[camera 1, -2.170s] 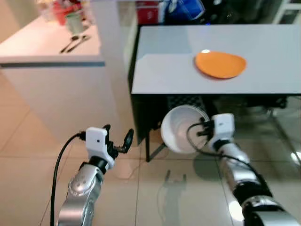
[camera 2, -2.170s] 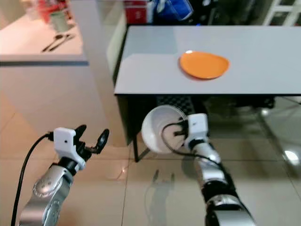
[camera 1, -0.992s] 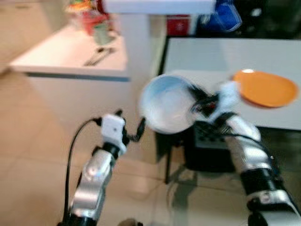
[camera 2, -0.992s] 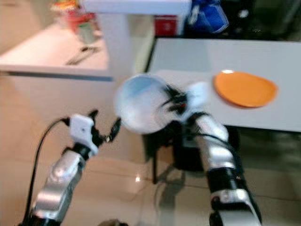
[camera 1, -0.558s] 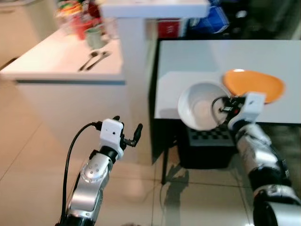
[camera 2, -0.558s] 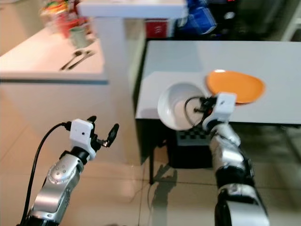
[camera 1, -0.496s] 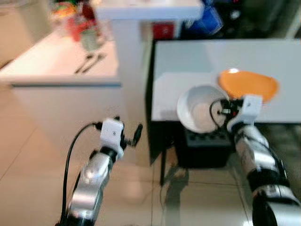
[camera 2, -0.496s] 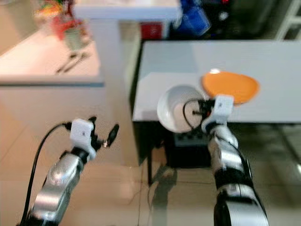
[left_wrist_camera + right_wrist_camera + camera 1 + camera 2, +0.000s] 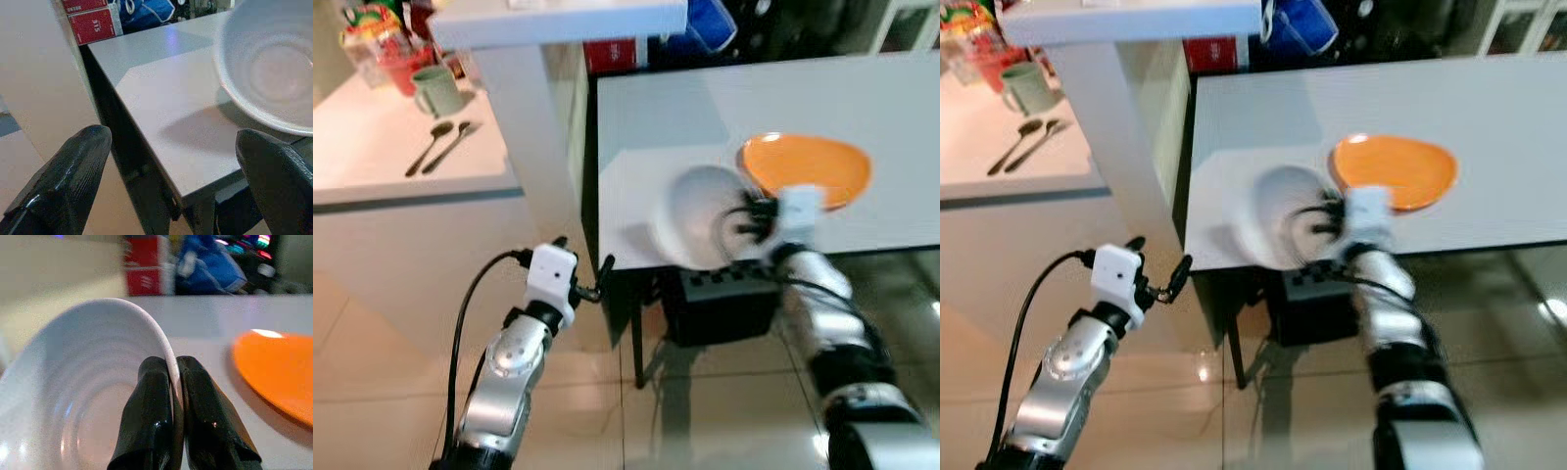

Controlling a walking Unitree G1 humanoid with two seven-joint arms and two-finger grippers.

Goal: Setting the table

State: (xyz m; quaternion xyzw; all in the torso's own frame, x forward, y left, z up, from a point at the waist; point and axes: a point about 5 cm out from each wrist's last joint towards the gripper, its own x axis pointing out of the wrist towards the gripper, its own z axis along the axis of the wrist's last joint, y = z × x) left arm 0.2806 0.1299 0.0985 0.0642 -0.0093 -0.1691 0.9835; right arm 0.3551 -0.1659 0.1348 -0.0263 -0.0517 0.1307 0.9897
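Right gripper (image 9: 172,421) pinched on rim of white bowl (image 9: 700,217), held tilted over near-left corner of grey dining table (image 9: 636,147), probably for setting down beside orange plate (image 9: 806,168) near front edge. Left gripper (image 9: 589,284) fingers apart, idle by table leg. Spoons (image 9: 440,147), green mug (image 9: 433,90) on counter (image 9: 372,157), close together.
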